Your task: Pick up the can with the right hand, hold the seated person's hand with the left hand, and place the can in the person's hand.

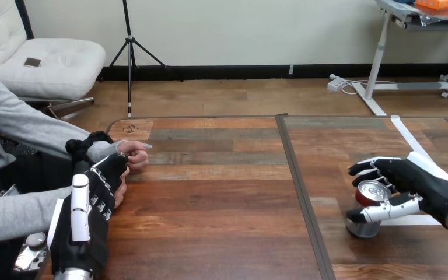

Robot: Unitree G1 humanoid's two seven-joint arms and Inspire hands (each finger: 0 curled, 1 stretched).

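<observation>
The red aluminium drinks can with a silver top (372,192) is upright, or nearly so, at the far right of the wooden plank table (221,192). The right hand (420,181) is open around it from the right side, not yet gripping: fingers behind it, thumb across its front. Whether its base has left the wood I cannot tell.

The goal lies the other way, at the table's left edge. There the left hand (96,201) rises back-to-camera against the person's nearer hand (122,185), overlapping it. I cannot tell whether it has a hold on that hand. The person's farther hand (135,156) rests just beyond, closed on itself.

So the move after the grip looks like a long carry leftward with the can kept vertical. The boards between are bare, crossed by one dark seam (301,192). Room tightens only at the left, where both of the person's hands and the left hand crowd together.
</observation>
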